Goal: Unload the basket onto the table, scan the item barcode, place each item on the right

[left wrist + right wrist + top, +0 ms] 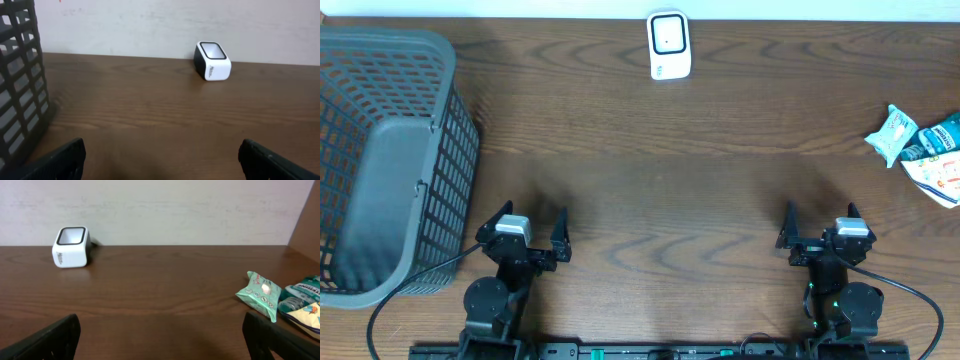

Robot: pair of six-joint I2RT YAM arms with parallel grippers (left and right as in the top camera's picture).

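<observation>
Wide brown table [720,200], and the biggest thing on it is the grey lattice basket [460,150], far over on the left. Both arms sit at the near edge. The left gripper [533,212] has its jaws spread fully with nothing between them, and the right gripper [820,212] is the same, wide and empty.

Far centre, against the wall, stands the white barcode scanner [669,45]. At the right edge lies a small cluster of snack packets [940,160], and the mint-green pouch [892,133] is nearest the middle of the table. It looks like the item to go for.

I'd call it light, soft and crinkly, with film likely to slip, so pinch a crimped end seam.

Only the overhead view shows basket and packets together. The left wrist view shows basket wall and scanner but no packets. The right wrist view shows the pouch side-on but no basket, and no barcode is readable anywhere.
</observation>
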